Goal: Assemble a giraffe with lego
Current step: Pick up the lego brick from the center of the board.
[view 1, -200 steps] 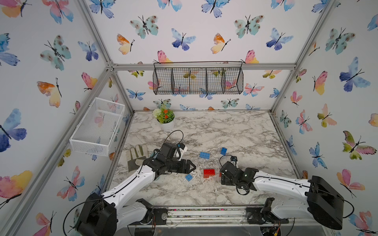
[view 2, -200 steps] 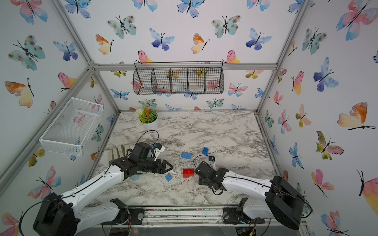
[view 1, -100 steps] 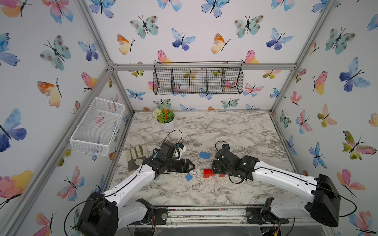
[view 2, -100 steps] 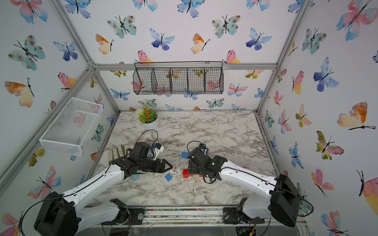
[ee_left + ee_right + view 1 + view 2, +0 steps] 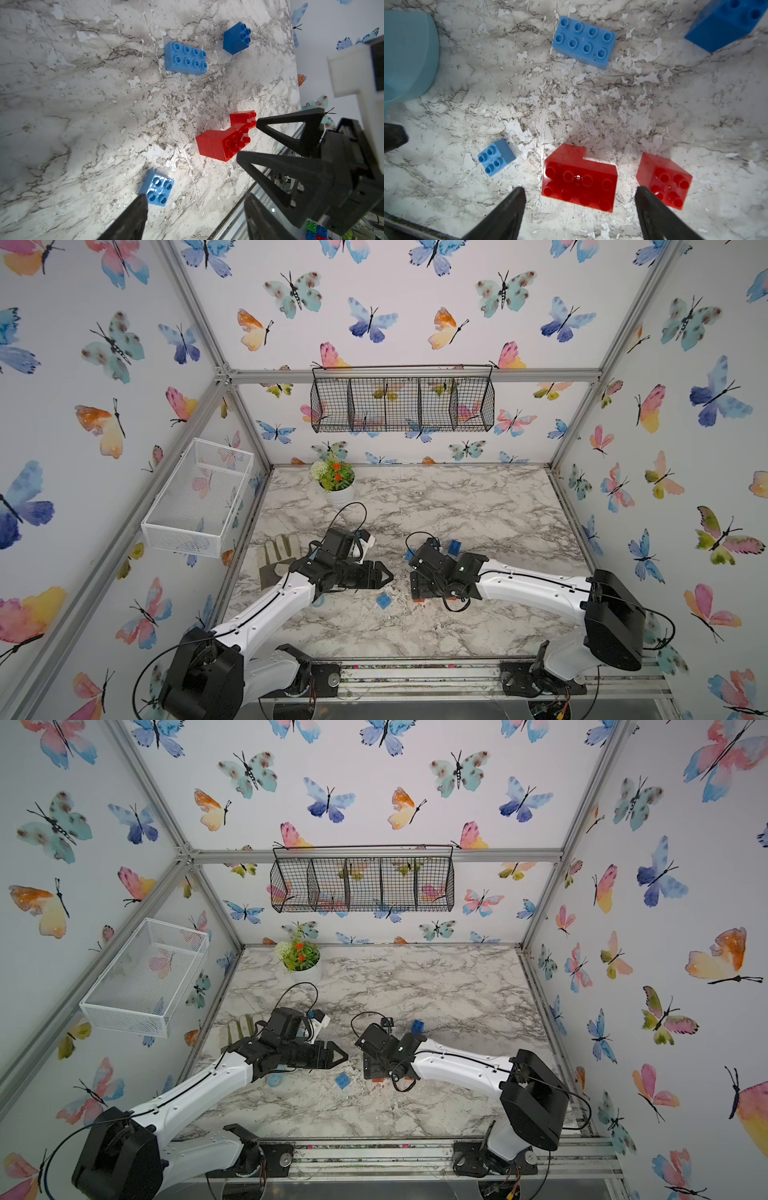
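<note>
A white mesh basket [image 5: 199,497] hangs on the left wall, and a pair of work gloves [image 5: 276,553] lies at the left edge of the marble table [image 5: 457,506]. Beside the gloves, the left gripper [image 5: 385,574] points across the table toward the middle. The left wrist view shows its fingers [image 5: 131,218] spread apart with nothing between them, so it is released. A pale blue round thing [image 5: 409,56] (mostly hidden under that arm in both top views) rests on the table.

Near the left fingertips the small blue brick [image 5: 383,600] lies studs up, apart from the others. Next comes the right gripper [image 5: 580,188], tipped down over the red pieces. Its fingers stand wide, one on each side of the long red brick [image 5: 579,180], and the right wrist view shows a gap at either side, so nothing is clamped. The red square brick [image 5: 663,178] sits just beside the long one with a narrow gap between them, partly behind one right finger.

Farther back the long blue brick [image 5: 185,58] lies flat, studs up. To its right stands the dark blue brick [image 5: 454,546]. Of these five bricks only the long red one is joined to another, a red brick under it.
</note>
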